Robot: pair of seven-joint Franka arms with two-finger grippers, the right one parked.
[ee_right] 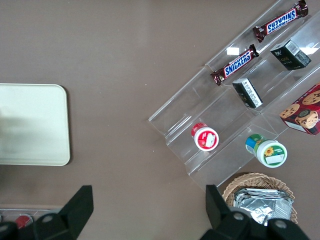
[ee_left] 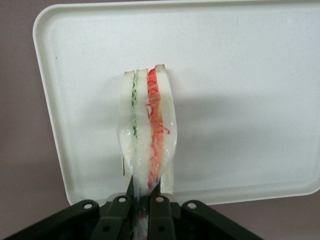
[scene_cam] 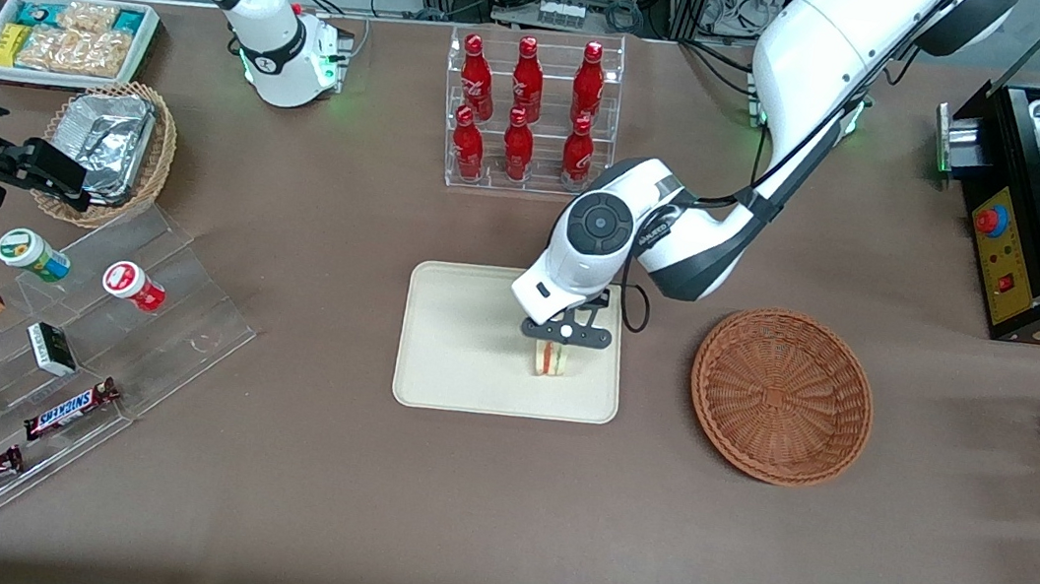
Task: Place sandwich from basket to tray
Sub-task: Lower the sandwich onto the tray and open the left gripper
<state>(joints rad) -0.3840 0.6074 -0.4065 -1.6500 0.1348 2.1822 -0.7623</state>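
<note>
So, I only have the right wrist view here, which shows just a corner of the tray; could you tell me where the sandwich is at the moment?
Observer: The sandwich is over the tray, near the edge that faces the basket, pinched by the gripper.
Operator: Thank you. Is the gripper closed on it?
Observer: Yes, the wrist camera shows the fingers shut on the sandwich's wrapped end.
Operator: And is anything left in the basket?
Observer: No, the basket is empty, beside the tray toward the working arm's end of the table.
</note>
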